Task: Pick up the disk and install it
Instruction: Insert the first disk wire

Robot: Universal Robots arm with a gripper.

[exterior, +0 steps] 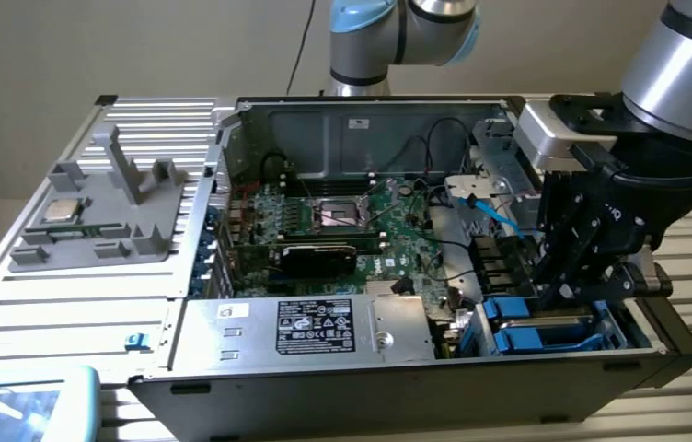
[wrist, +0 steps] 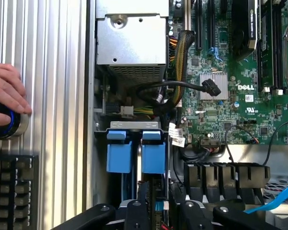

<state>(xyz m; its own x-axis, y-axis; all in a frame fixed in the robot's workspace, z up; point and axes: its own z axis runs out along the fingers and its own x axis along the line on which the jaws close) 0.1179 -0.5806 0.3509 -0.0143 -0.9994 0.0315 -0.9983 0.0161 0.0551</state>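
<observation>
Disk [exterior: 543,331] in case [exterior: 383,382] bay

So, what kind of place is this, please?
Probably a robotics lab bench set up for computer assembly. An open computer case lies on a slatted metal table with its motherboard exposed, a grey fixture holds a processor chip, and a person's hand rests on a knob.

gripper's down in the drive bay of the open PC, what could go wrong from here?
1. The gripper sits low among the blue carriers; lifting off at an angle could snag one.
2. Loose black cables run close beside the bay and might catch.
3. A hand rests on a knob beside the case, near the arm's path.
</observation>
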